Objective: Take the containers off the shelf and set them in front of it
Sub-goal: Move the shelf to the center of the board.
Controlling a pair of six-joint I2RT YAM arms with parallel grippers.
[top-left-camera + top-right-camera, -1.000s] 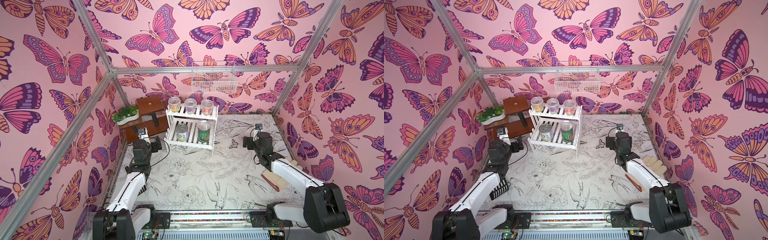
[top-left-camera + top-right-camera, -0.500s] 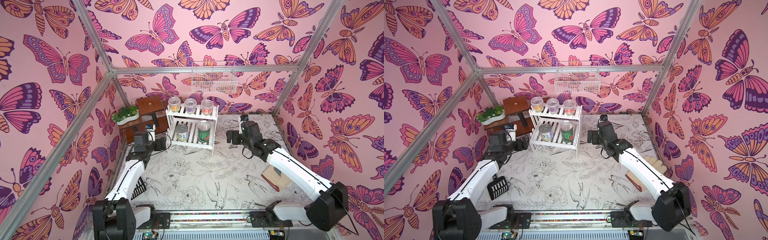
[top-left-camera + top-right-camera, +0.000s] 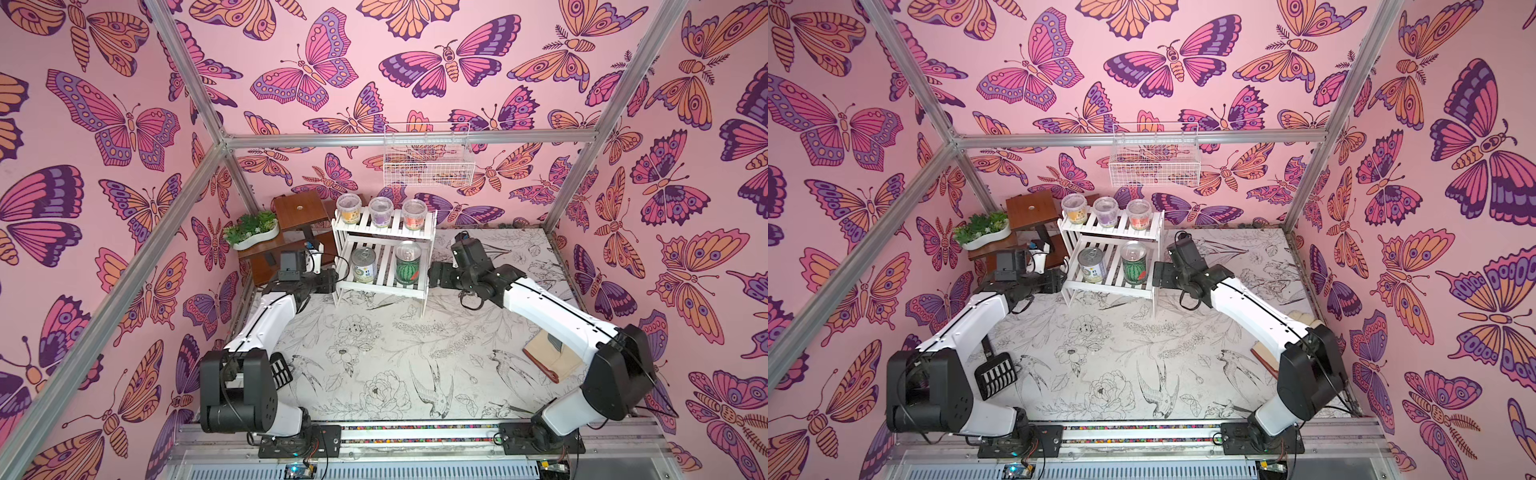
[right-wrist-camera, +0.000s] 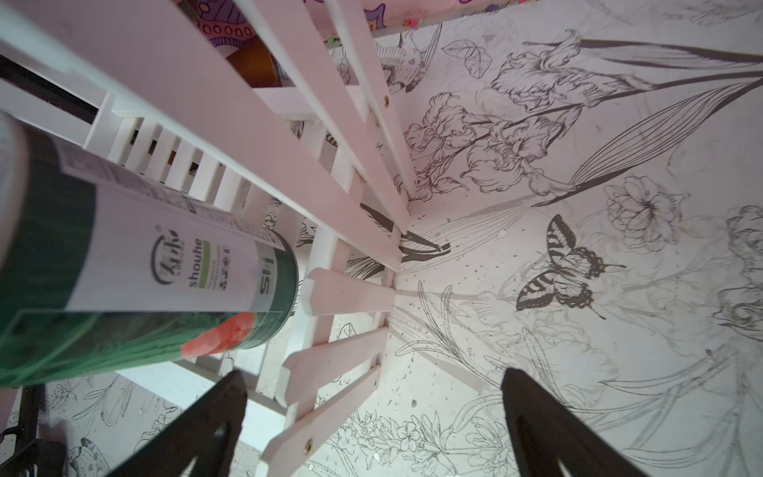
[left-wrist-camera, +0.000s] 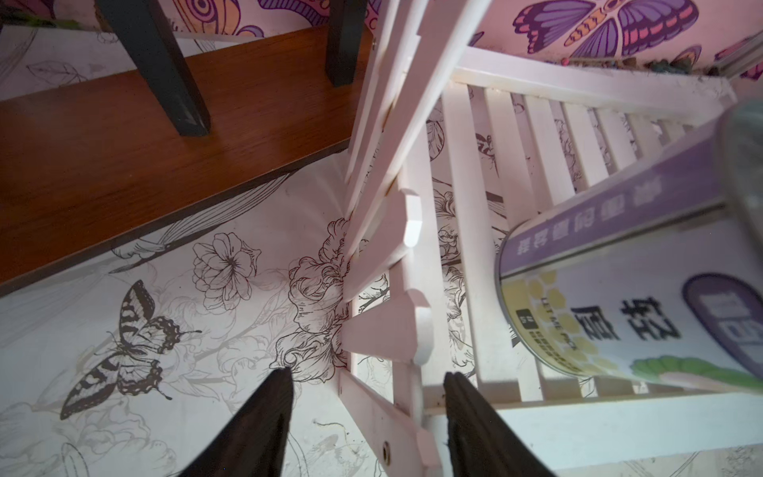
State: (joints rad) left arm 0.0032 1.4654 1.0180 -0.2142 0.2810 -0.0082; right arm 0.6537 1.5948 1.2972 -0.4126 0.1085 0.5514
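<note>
Nearest, well in front of the white two-tier slatted wooden shelf (image 3: 380, 288), is the floral-print white table mat (image 3: 415, 353). A black slotted plastic tool (image 3: 995, 376) lies front-left of the shelf and a flat brown book-like item (image 3: 544, 359) front-right of it. The left gripper (image 5: 367, 373) is at the shelf's left end at lower-tier height. Its black fingers (image 5: 264, 421) are moderately apart, straddling the end frame's post, with no contact seen and nothing held. The right gripper (image 4: 373, 373) is at the shelf's right end, jaws spread wide around that end's slats, nothing held. All five containers are on the shelf. On its lower tier the white-green pull-tab metal can (image 3: 363, 265) stands toward the left end and the watermelon-labelled pull-tab metal can (image 3: 408, 266) toward the right, both upright and apart. On its upper tier are three small clear lidded plastic cups in a row: yellow-filled cup (image 3: 348, 209), purple-filled cup (image 3: 381, 212), red-orange-filled cup (image 3: 413, 214). Behind-left of the shelf a brown wooden stepped stand (image 3: 291, 214) holds a white planter with green plants (image 3: 259, 237). Above and behind the shelf a white wire basket (image 3: 428, 160) hangs on the wall rail.
</note>
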